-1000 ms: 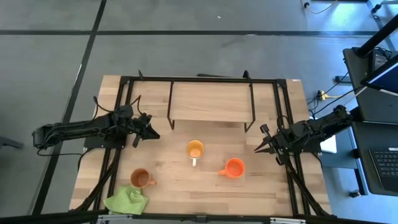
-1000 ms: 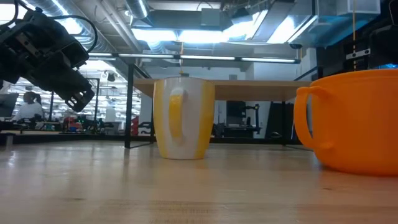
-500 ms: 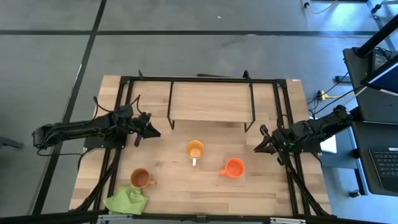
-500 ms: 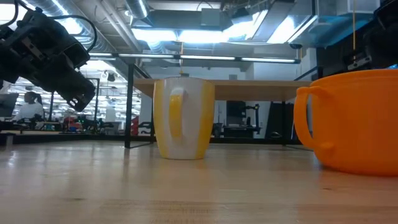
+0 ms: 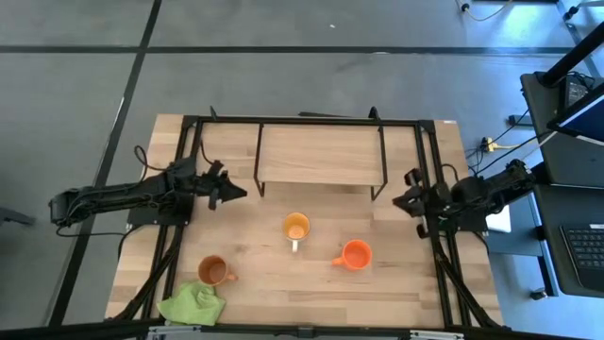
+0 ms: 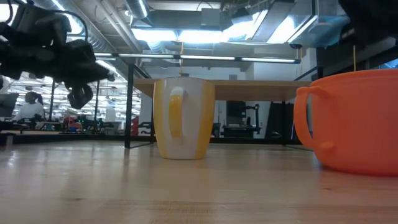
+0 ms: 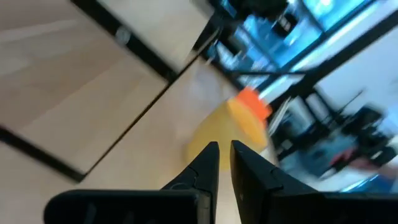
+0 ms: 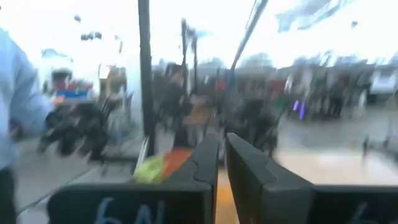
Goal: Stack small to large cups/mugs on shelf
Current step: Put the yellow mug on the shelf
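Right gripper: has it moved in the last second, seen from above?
Yes. The right gripper has swung away from the orange mug toward the shelf's right leg, holding nothing.

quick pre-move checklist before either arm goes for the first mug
1. Shelf top free for stacking: ok, nothing stands on it.
2. All three mugs upright on the table: ok, white mug, orange mug, brown mug.
3. Brown mug clear of the green cloth: not ok, they touch.
4. Left end effector empty: ok, nearly shut on nothing.
5. Right end effector empty: ok, nearly shut, beside the shelf leg.
6. Mug size order: cannot tell.
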